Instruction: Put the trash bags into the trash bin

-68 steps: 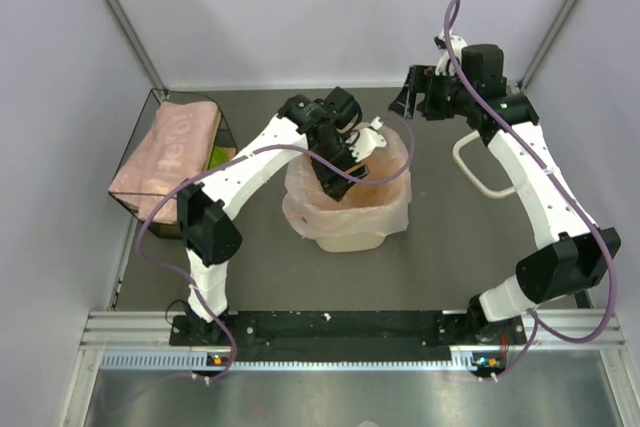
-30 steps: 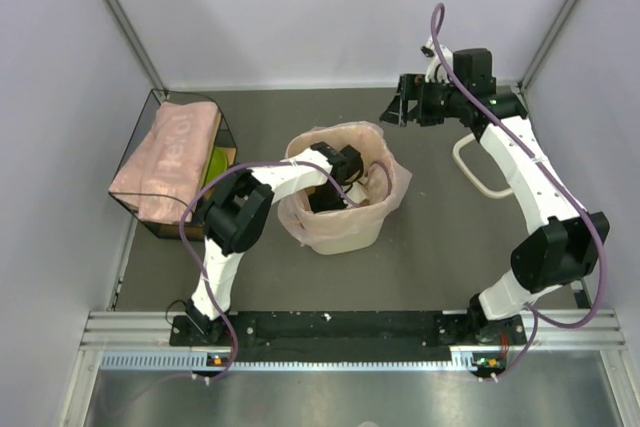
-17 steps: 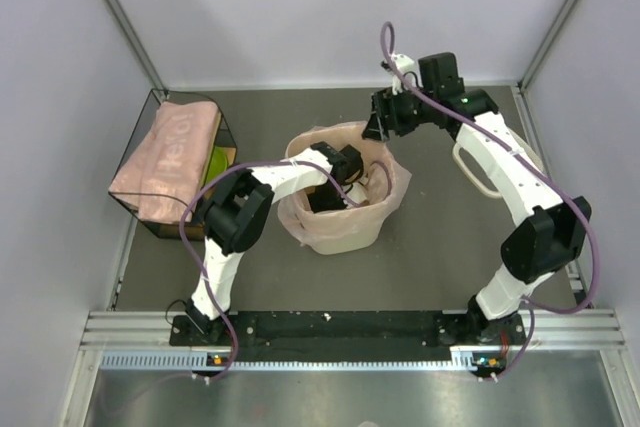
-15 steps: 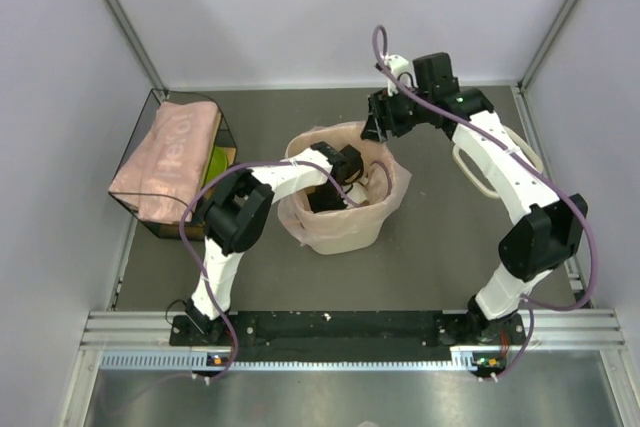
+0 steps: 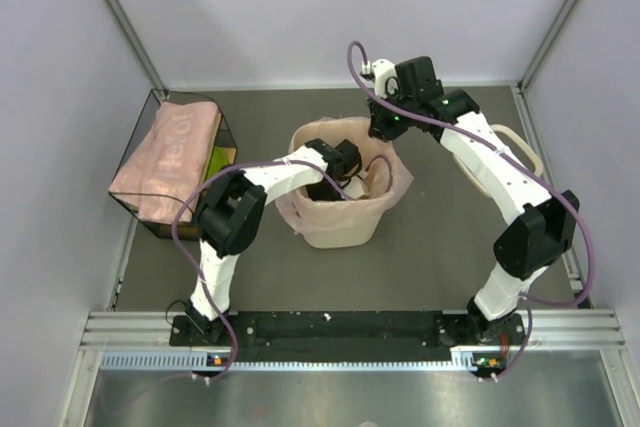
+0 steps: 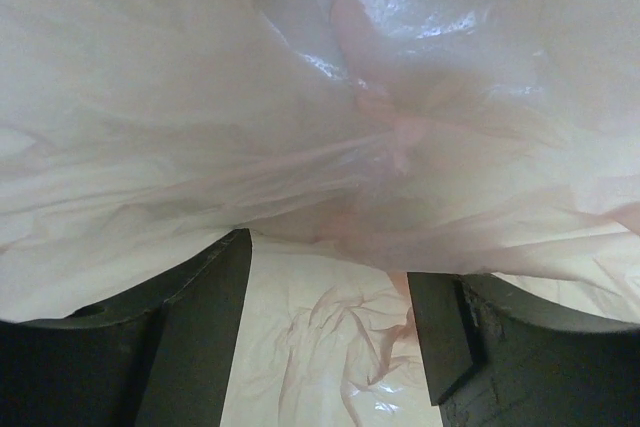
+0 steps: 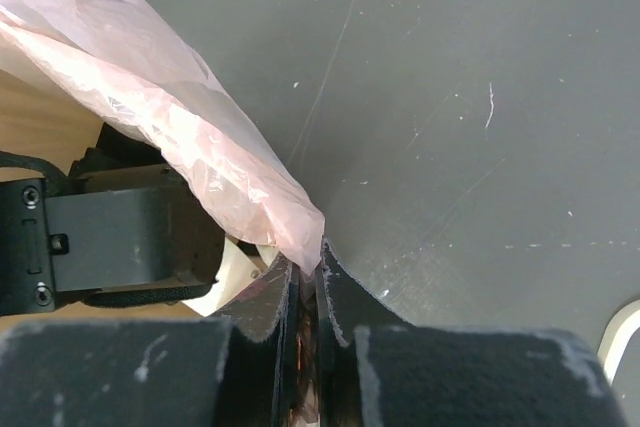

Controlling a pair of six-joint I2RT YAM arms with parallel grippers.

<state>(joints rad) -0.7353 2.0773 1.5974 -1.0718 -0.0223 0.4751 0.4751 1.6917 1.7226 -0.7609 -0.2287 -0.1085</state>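
The trash bag is being held spread over the mouth of the trash bin. Its pale pink film is draped across the rim and is hanging down the outer walls. The bin is standing upright near the middle of the dark grey table.

At the far right part of the rim, one edge of the bag is being pinched by the right gripper. In the right wrist view, the right gripper is being kept clamped on the film with no gap showing between its fingers. The film is being pulled into a taut point at the fingertips and is fanning out up and to the left from there.

The left gripper is being held down inside the bin, below the rim. In the left wrist view, the left gripper is being held with its two dark fingers spread well apart and nothing between them. Crinkled film is filling the view above and beyond the fingers. Whether the fingertips are touching the film cannot be told.

A folded stack of bags is lying on top of the wire-framed box at the left edge of the table, well apart from both grippers. A cream curved piece is lying on the table at the right, partly hidden by the right arm.
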